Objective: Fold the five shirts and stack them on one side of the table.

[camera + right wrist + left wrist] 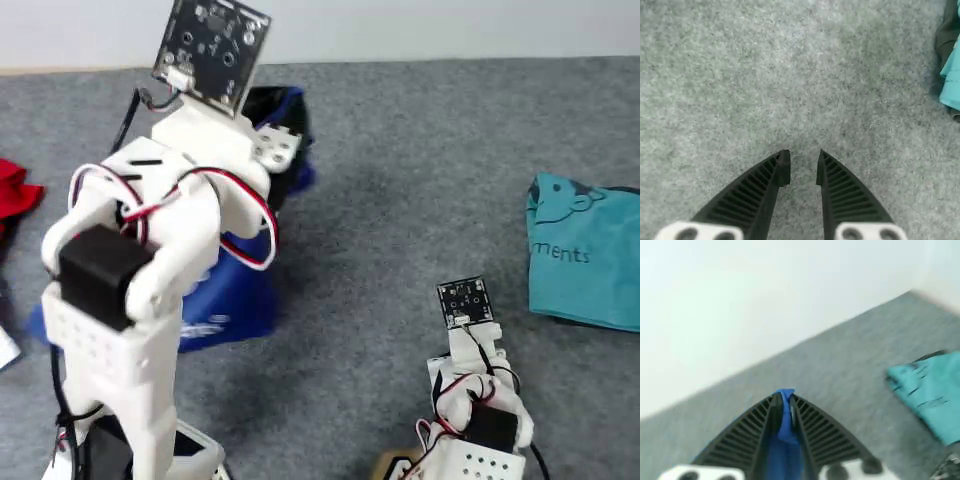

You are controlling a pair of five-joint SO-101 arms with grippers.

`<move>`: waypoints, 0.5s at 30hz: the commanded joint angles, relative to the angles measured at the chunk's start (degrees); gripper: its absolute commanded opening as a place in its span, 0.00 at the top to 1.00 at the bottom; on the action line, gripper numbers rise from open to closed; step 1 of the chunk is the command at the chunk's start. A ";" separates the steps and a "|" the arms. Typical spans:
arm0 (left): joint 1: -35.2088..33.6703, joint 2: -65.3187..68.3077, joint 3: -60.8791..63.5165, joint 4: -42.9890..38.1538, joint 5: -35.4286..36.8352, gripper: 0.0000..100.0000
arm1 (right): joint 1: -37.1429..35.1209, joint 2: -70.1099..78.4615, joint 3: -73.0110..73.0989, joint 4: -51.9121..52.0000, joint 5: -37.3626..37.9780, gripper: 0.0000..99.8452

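Note:
A blue shirt [232, 290] hangs lifted off the grey table beneath the raised left arm, its cloth draping down to the surface. My left gripper [784, 405] is shut on a fold of the blue shirt [785, 420], held up in the air. A folded teal shirt [585, 250] lies at the right side of the table, on top of a dark garment; the teal shirt [930, 390] shows in the left wrist view as well. My right gripper [802, 170] hovers low over bare carpet, slightly open and holding nothing. The right arm [470, 400] sits at the front.
A red shirt [15, 190] lies at the table's left edge. A dark garment's edge [946, 30] peeks out beside the teal cloth [952, 75]. Grey felt [420, 180] stretches between the two arms. A white wall stands behind the table.

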 commanded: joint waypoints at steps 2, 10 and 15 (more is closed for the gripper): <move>0.44 -0.35 -8.40 -6.33 -1.05 1.00 | -0.40 -0.48 0.88 -0.40 0.53 0.90; -22.59 1.76 -6.90 -4.92 -2.37 1.00 | -0.40 -0.48 0.88 -0.40 0.53 0.90; -38.51 3.52 -0.48 6.95 -4.84 1.00 | -0.40 -0.48 0.88 -0.40 0.53 0.90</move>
